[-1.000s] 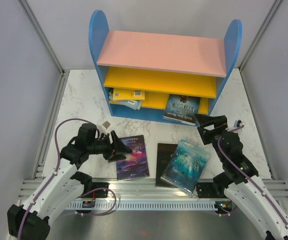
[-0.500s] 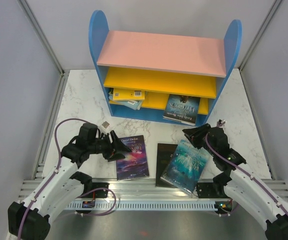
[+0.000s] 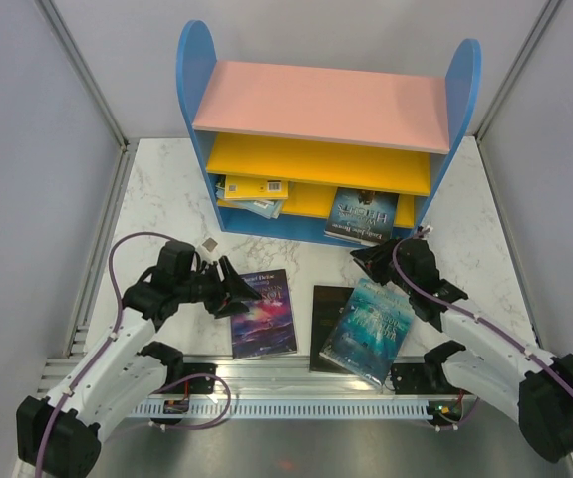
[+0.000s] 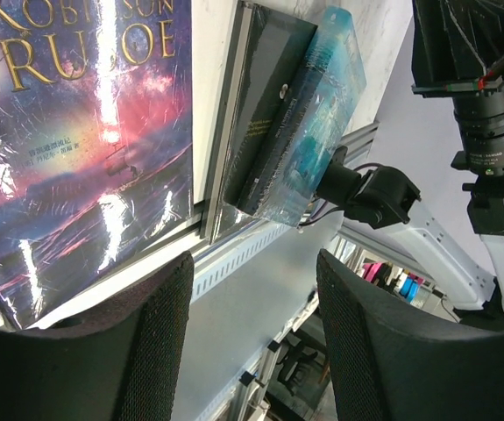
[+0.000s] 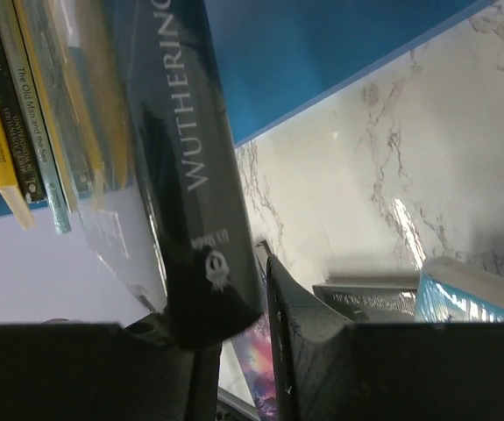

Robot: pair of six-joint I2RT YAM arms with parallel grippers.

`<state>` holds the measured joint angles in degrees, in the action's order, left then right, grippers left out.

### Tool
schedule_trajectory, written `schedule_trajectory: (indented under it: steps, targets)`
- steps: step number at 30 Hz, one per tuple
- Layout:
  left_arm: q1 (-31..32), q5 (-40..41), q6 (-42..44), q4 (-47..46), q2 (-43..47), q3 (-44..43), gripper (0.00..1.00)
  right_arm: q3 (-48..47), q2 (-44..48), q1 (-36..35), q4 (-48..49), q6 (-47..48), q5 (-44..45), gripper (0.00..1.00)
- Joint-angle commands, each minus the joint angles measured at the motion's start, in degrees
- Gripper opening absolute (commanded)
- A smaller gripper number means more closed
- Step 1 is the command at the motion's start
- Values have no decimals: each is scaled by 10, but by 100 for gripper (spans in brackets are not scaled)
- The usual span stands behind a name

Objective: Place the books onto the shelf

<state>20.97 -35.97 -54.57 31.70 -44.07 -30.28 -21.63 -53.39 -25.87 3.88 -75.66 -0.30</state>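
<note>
Near, the left gripper [image 3: 238, 295] hangs half-open and empty beside the purple book [image 3: 266, 315], ready to lift it; farther, the right gripper [image 3: 364, 259] sets narrow jaws at the outer end of the dark book [image 3: 364, 217] jutting from the shelf [image 3: 192, 100], probably to seat it, grip unclear.

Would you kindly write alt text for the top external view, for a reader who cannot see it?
Two robot arms face a blue, pink and yellow shelf: the right gripper meets a dark book leaning from its bottom compartment, the open left gripper is beside a purple book. A teal book lies across a black book; yellow books are shelved.
</note>
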Motion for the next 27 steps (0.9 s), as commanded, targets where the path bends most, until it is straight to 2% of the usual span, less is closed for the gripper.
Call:
schedule_trajectory:
  steps: [1, 12, 21, 24, 27]
  targets:
    - [-6, 10, 25, 3, -10, -27, 62, -38, -43, 3, 60, 20, -1, 30]
    - [-15, 10, 41, 20, -10, -26, 61, -76, -151, 30, 128, 29, -29, 26]
    - [-27, 19, 60, 53, -12, -35, 61, -90, -202, 32, 174, 34, -58, 25]
    - [-36, 47, 77, 94, -20, -45, 60, -112, -210, 30, 156, 77, -121, 29]
    - [-41, 90, 93, 136, -29, -45, 60, -95, -190, 21, 151, 100, -157, 45]
